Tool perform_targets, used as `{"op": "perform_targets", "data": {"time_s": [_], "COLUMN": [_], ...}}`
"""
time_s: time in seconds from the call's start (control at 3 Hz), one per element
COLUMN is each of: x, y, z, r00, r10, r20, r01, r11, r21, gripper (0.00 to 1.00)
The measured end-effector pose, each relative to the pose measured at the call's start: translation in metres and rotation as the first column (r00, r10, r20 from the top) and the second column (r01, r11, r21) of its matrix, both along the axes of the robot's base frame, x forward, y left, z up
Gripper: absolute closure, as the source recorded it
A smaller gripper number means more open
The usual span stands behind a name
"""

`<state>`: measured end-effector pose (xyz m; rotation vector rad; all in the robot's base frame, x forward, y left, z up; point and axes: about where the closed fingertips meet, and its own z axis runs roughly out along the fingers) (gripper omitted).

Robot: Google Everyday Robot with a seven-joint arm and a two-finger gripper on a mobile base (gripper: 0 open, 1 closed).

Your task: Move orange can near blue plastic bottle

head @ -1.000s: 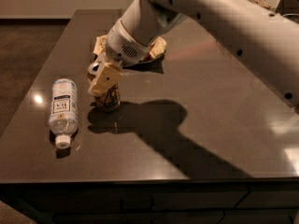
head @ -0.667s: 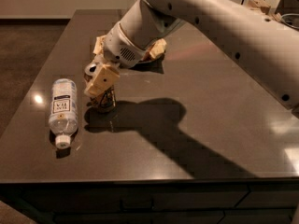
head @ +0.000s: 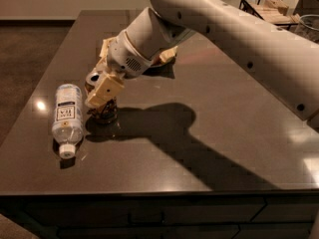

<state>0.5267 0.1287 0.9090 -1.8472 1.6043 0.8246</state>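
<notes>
The orange can (head: 103,111) stands at the left side of the counter (head: 199,148), its base on the dark surface, its silver top showing at the upper left and most of its side hidden by the gripper (head: 102,91). The gripper comes down on it from the upper right and is opening around the can, one cream finger lying across its front. Just to the left, close but not touching, the blue plastic bottle (head: 67,114) lies on its side with its white cap toward the near edge. Behind the white arm (head: 224,29) a snack bag (head: 168,55) sits farther back on the counter, well apart from both. The carrying step seems done — the can is already near the bottle. The next move likely calls for lifting the gripper straight up — without tipping the can or nudging the bottle, which could roll.
</notes>
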Motion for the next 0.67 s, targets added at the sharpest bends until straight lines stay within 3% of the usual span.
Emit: {"op": "perform_targets", "data": {"time_s": [0.33, 0.67], "x": [-0.0011, -0.0019], "y": [0.0017, 0.0029], "z": [-0.0004, -0.0006], "r00": [1.0000, 1.0000], "r10": [0.004, 0.007], "r20": [0.000, -0.001], "r01": [-0.004, -0.007], "r11": [1.000, 1.000], "r21": [0.000, -0.001], "gripper": [0.08, 0.00]}}
